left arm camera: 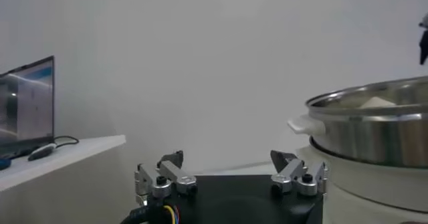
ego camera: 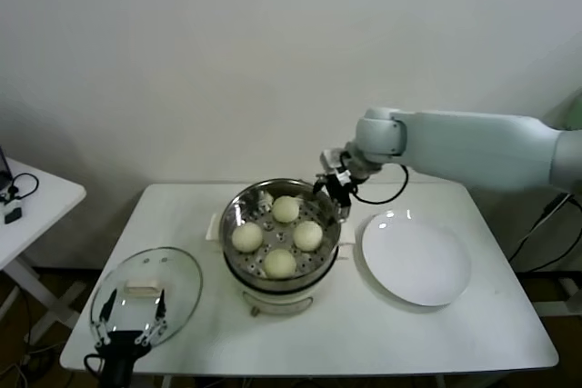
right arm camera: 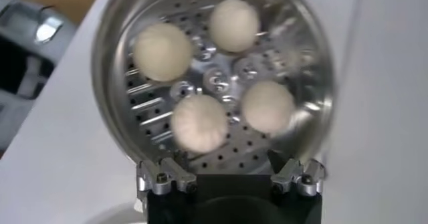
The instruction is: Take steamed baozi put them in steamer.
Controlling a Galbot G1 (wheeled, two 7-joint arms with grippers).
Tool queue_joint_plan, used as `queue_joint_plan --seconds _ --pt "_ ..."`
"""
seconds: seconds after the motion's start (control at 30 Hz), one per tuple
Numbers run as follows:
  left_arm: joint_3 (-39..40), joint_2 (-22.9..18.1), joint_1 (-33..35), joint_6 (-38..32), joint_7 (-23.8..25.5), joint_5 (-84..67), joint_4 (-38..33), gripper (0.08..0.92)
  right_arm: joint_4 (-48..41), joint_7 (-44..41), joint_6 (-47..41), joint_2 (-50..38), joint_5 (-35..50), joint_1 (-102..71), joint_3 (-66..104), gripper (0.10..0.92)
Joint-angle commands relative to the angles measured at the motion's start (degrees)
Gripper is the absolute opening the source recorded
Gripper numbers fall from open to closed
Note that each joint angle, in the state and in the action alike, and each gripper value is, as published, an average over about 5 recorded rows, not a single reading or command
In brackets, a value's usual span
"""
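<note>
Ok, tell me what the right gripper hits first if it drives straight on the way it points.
Probably the steamer: the open right gripper looks down into it, so the perforated floor or the nearest baozi comes first; depth is unclear.

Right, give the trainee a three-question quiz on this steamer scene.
1. How many steamed baozi lie in the steamer?
2. True or false: the white plate holds a bun.
3. Which gripper is at the steamer's far rim: A) left gripper B) right gripper?

Key: 1. Four. 2. False, it is bare. 3. B, with jaws open and holding nothing; the left one is parked open over the glass lid.
</note>
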Motion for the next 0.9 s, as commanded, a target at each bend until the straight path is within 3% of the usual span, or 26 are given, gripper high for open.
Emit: queue_joint_plan --seconds 0.03,0.3,0.5,0.67,0.9 --pt "0.5 -0.8 -0.2 0.2 0.0 -0.6 -1.0 0.823 5.7 24.3 -4.2 -16.3 2.9 -14.5 24.3 0.823" --pt "1.8 0.1 -0.8 0.4 0.2 -0.3 -0.9 0.823 13.2 38.5 -4.8 -27.8 -3.2 -39.7 50.4 0.823" --pt "2.4 0.6 -1.1 0.6 0.2 -0.4 -1.4 0.823 19.8 45.4 3.1 -32.6 -3.2 -70.6 75.3 0.823" --pt "2.3 1.0 -1.4 0.7 0.3 -0.4 -1.5 0.823 27.1 46.3 10.8 -24.8 -3.7 -108.3 109.3 0.823" --pt "2.0 1.3 -1.9 0.9 0.4 -0.3 -1.0 0.823 31.0 42.4 22.2 -9.4 -8.6 -132.4 127.6 0.823"
